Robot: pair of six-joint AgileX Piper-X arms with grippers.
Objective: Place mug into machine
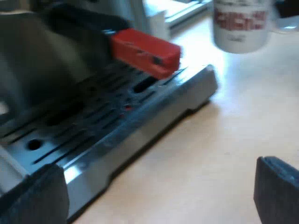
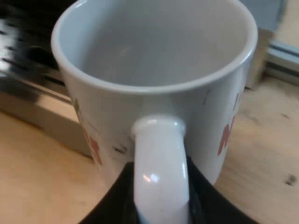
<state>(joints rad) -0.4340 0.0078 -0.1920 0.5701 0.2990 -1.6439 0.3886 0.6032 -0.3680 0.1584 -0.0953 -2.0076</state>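
Right pincer (image 2: 161, 198) of mine clamps the white ceramic mug (image 2: 208, 116) by its handle, red lettering unreadable; my left pincer (image 1: 156, 196) gapes wide.

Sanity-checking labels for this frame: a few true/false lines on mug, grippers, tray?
1. The mug is empty. True.
2. The mug stands on the drip tray. False: it is off the tray, over the wooden table.
3. The right gripper is shut on the mug's handle. True.
4. The left gripper holds the red handle end. False: its fingers are apart with nothing between them.
5. The red handle end hangs over the drip tray. True.
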